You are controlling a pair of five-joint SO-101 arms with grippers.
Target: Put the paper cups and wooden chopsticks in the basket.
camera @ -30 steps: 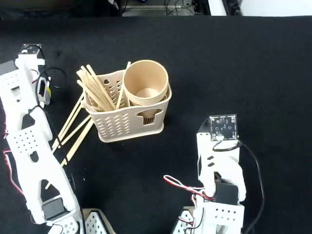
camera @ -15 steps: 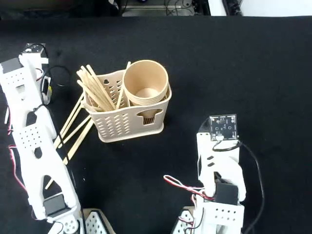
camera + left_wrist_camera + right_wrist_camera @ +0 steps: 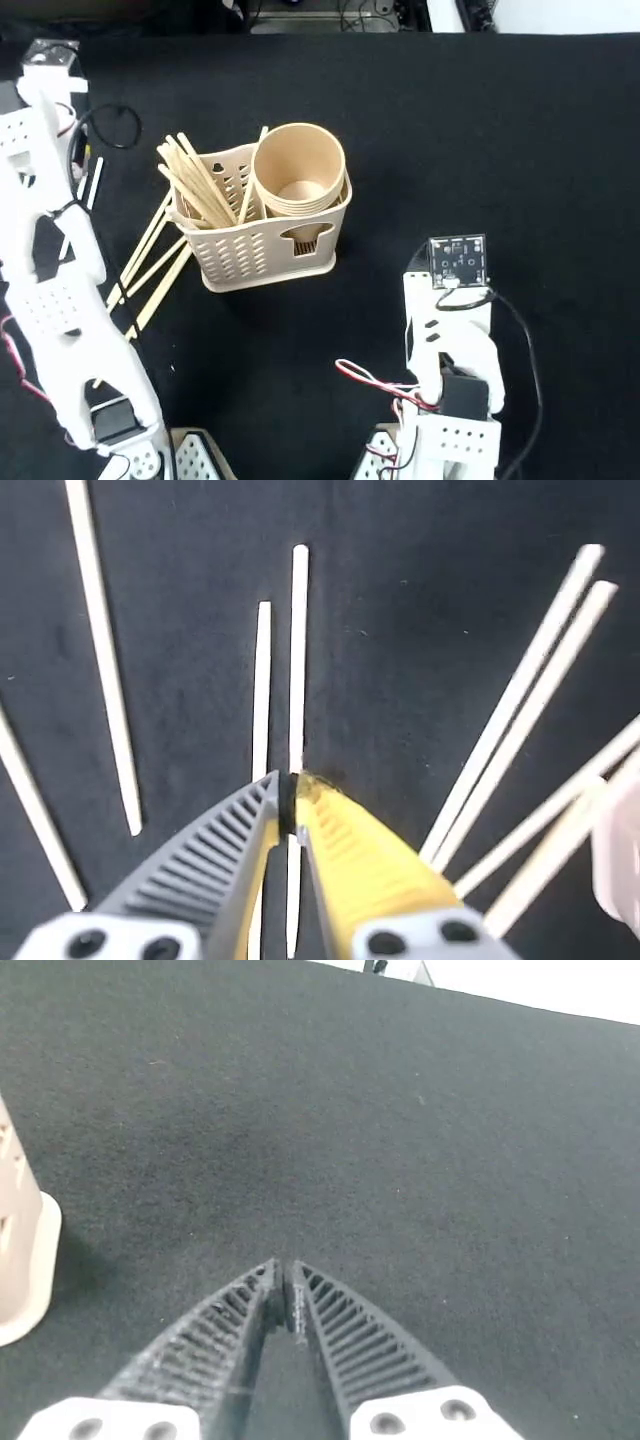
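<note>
Wooden chopsticks [image 3: 298,660] pale, slim (several loose); left end effector [image 3: 288,800], right end effector [image 3: 285,1290] closed.

basket [image 3: 250,258] beige, slotted | paper cups [image 3: 300,192] tan | chopsticks [image 3: 196,182] pale wood | table [image 3: 500,130] black

White plastic left arm [image 3: 60,300] and right arm [image 3: 448,340], perforated panels. One grey ribbed finger [image 3: 215,865], one yellow, on left claw [image 3: 290,792]. Dark grey ribbing on right claw [image 3: 283,1282]. Right arm carries black circuit board [image 3: 458,261], red-white wires [image 3: 365,378], black cable [image 3: 522,345].
</note>
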